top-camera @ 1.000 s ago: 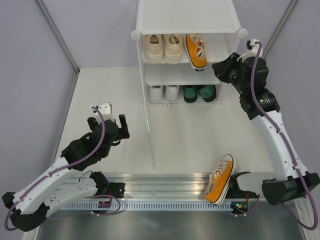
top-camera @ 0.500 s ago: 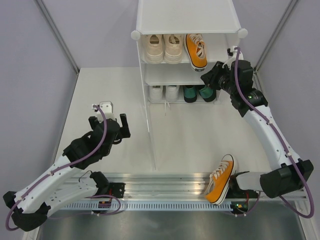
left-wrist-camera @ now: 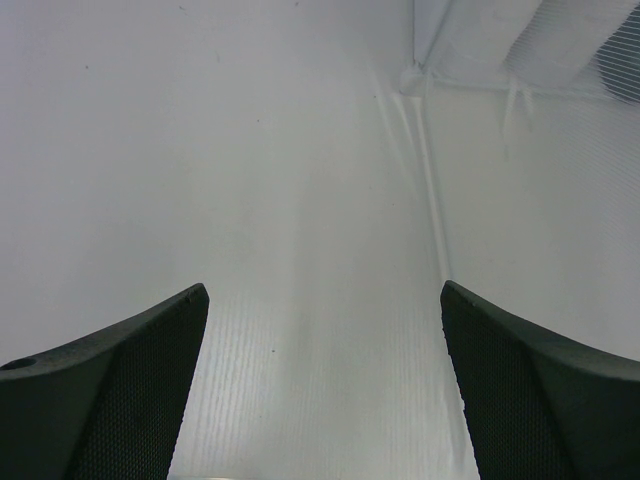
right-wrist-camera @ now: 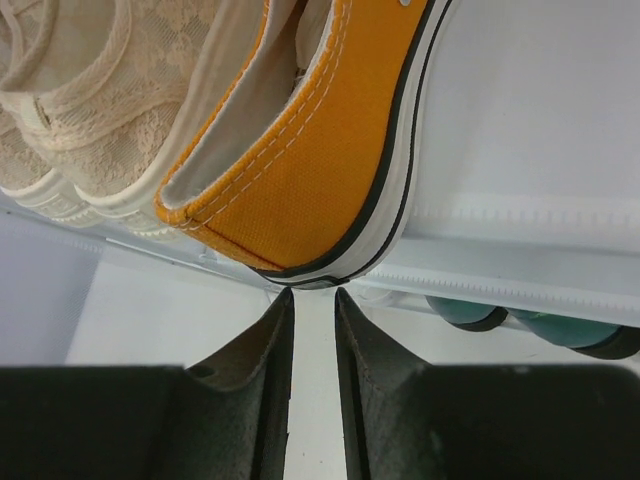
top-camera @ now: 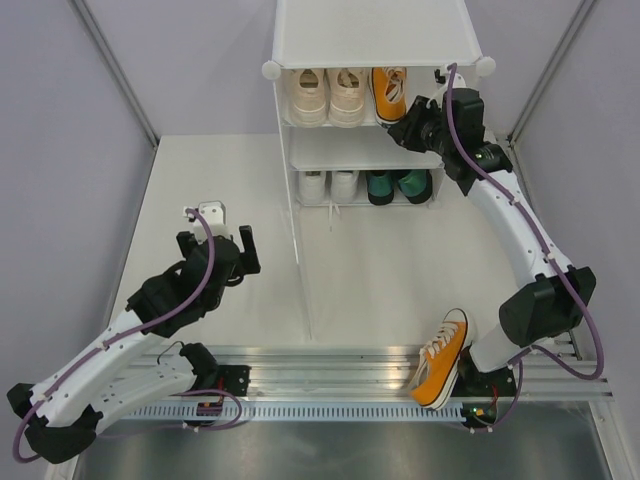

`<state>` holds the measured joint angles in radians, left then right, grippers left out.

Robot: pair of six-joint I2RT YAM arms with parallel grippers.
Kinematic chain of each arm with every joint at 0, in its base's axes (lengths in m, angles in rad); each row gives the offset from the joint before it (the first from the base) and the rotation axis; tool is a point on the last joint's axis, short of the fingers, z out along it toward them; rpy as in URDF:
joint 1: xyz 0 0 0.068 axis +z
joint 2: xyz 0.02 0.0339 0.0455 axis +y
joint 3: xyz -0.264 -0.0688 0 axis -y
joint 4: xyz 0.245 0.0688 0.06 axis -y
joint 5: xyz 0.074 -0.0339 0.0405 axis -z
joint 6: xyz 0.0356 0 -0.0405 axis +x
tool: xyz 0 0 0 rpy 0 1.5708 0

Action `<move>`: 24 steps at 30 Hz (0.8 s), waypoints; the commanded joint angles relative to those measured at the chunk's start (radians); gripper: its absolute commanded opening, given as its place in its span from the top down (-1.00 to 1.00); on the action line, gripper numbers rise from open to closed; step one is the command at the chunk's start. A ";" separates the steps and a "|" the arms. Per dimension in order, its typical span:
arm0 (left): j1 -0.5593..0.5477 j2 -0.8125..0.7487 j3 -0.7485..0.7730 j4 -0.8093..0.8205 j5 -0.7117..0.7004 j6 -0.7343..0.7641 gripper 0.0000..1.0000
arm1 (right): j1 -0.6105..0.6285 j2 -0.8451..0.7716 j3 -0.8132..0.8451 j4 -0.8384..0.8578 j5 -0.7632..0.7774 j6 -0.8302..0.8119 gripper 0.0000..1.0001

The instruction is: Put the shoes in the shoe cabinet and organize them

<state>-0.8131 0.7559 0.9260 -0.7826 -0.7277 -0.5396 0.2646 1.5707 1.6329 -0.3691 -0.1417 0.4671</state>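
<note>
Shows the right gripper (right-wrist-camera: pixel 312 300), fingers nearly pressed together on nothing, just behind the heel of the orange canvas sneaker (right-wrist-camera: pixel 320 150) lying toe-inward on the shoe cabinet's (top-camera: pixel 370 30) upper tier, left gripper (left-wrist-camera: pixel 322 290) spread open, well apart.

White table (top-camera: pixel 220 180), pale grey walls (top-camera: pixel 60 150), metal rail (top-camera: pixel 330 365)

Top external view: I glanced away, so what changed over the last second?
The right hand swung left to the upper shelf of the cabinet and reached the heel of the orange sneaker, which now sits straighter and deeper. The left hand, the other orange sneaker and the remaining shoes stayed put.
</note>
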 commanded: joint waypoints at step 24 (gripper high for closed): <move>0.025 -0.029 0.000 0.042 0.043 0.036 -0.99 | 0.001 -0.312 -0.224 -0.214 0.103 -0.025 -0.03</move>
<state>-0.7937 0.7437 0.9260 -0.7818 -0.6983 -0.5358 0.2638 1.3827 1.4738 -0.4904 -0.1207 0.4515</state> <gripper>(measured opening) 0.993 0.506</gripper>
